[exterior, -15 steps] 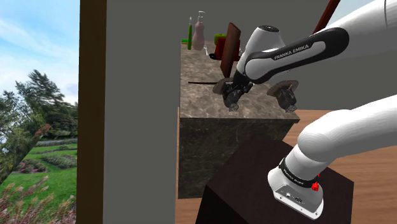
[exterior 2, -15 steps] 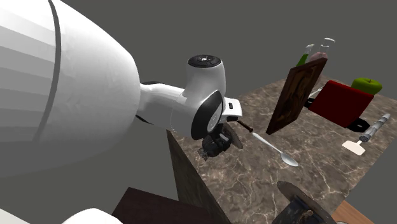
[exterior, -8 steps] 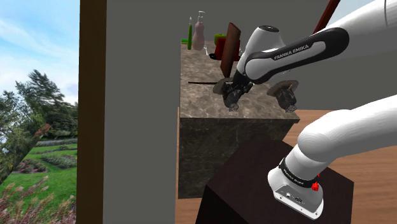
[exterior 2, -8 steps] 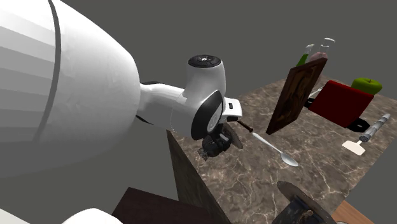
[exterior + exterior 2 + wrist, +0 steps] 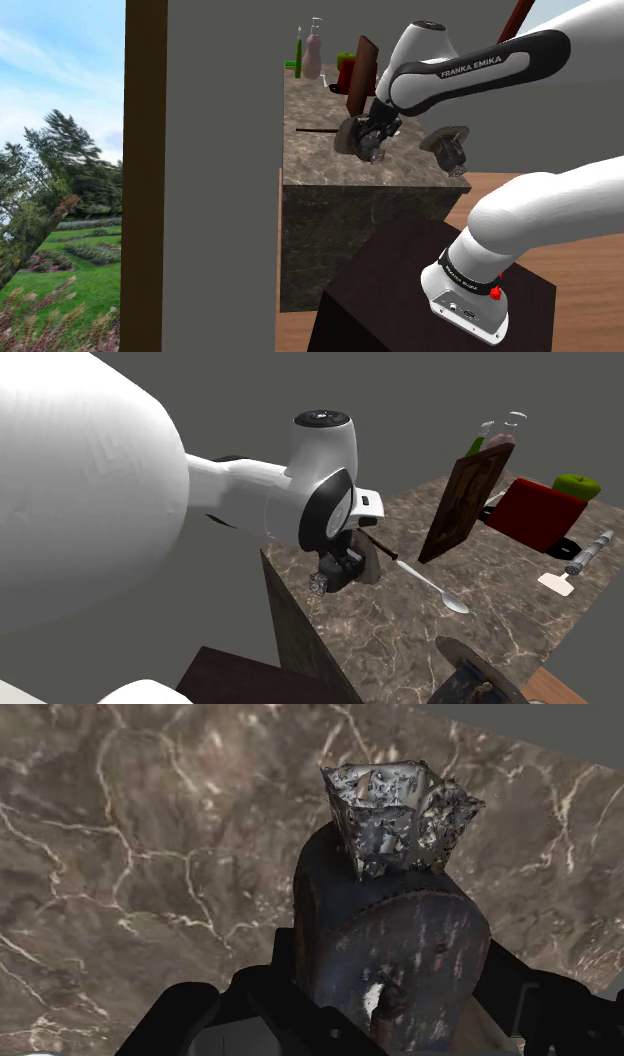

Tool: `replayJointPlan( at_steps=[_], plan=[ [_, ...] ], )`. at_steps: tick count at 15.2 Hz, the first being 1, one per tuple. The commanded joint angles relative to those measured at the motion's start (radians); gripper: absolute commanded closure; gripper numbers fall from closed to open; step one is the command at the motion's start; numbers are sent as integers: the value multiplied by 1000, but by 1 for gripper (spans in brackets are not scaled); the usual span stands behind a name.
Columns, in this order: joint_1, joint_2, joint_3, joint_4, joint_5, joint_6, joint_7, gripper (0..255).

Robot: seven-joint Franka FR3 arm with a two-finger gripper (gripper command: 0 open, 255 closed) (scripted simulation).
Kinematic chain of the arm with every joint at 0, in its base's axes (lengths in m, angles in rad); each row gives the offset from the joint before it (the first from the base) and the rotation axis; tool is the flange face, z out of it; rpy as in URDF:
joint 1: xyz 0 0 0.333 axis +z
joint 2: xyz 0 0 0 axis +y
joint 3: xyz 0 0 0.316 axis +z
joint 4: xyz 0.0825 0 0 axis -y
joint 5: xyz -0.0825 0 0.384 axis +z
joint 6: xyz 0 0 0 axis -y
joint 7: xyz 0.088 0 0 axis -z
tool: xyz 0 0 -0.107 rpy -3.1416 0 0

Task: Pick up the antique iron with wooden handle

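My gripper is shut on the antique iron, a dark rusty metal piece. It hangs just above the near end of the marble counter. In the second exterior view the gripper holds the iron near the counter's front corner. In the wrist view the iron sits clasped between both black fingers, its crumpled silvery tip pointing away from the hand.
A second similar iron stands at the counter's near corner. A spoon, an upright wooden board, a red box, a green apple and bottles lie farther back. The dark stand is below.
The arm has risen and swung slightly, carrying the iron up off the counter surface. The other objects have stayed in place.
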Motion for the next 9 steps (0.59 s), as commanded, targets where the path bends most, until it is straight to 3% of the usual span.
replayJointPlan(
  at_steps=[1, 9],
  plan=[
    [0, -14, -2, 20, -1, -34, -1, 255],
    [-1, -50, -7, 82, -2, -132, -3, 255]
  ],
)
